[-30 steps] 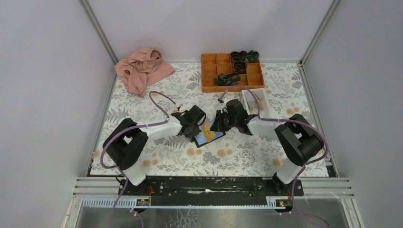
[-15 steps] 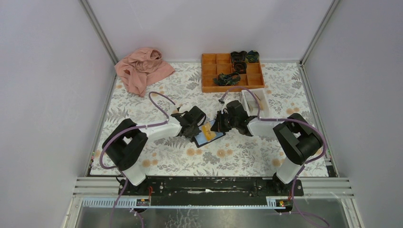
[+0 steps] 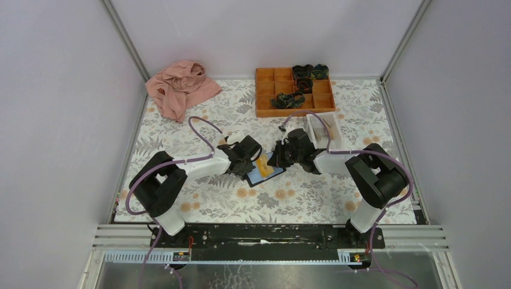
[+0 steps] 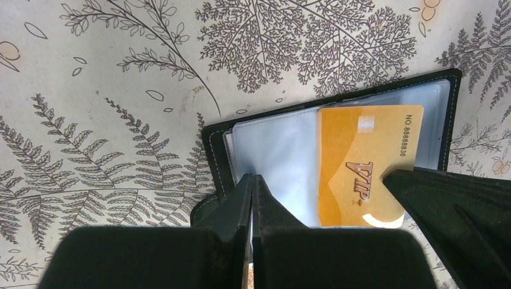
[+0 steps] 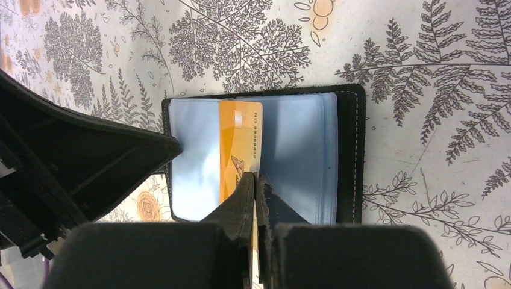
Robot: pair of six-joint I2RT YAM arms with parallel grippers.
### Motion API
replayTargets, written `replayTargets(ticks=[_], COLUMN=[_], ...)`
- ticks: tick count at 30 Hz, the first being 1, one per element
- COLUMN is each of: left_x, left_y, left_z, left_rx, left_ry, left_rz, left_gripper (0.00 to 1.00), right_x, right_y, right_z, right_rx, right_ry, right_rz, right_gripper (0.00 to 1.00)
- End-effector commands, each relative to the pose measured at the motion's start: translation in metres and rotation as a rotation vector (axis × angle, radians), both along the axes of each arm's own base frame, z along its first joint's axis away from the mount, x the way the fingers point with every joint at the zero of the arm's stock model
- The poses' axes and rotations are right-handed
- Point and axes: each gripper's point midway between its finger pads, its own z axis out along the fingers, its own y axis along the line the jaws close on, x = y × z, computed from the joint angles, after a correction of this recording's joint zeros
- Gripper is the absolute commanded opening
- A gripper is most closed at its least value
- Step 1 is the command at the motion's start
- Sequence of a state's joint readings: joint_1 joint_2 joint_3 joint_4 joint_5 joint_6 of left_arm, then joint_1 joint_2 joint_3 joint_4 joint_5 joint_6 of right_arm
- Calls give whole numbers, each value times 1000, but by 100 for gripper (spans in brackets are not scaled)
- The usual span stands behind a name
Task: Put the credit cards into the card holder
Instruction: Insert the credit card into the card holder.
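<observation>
Right hand (image 5: pixel 257 180) angled down, pinching credit card (image 5: pixel 241 138) over card holder (image 5: pixel 346 150); left hand (image 4: pixel 252 180) pressed together, on holder.

Top external: is looking down from high above the near edge, taking in the whole table (image 3: pixel 241 108) from afar.
Left wrist: is pointing steeply down, very close to the card holder (image 4: pixel 271 156).
Right wrist: is facing it closely from the opposite side.
Shared: all three are showing the holder and orange card (image 5: pixel 241 138).
</observation>
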State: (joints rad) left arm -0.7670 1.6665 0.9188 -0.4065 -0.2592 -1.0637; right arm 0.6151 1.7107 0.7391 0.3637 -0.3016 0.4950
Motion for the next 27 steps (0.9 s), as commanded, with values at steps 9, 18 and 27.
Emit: replayTargets(ticks=[9, 18, 27], left_x=[-43, -42, -40], left_y=[30, 27, 25], left_z=[-27, -27, -27], left_rx=[139, 139, 146], left_ry=[149, 145, 146], left_rz=[-21, -24, -26], left_gripper=[0, 0, 0], right_x=[-16, -26, -42], right_y=[-12, -8, -13], right_z=[-36, -37, -38], right_rx=[-74, -74, -92], right_ry=[62, 84, 110], right_rz=[-10, 31, 74], right_gripper=[0, 0, 0])
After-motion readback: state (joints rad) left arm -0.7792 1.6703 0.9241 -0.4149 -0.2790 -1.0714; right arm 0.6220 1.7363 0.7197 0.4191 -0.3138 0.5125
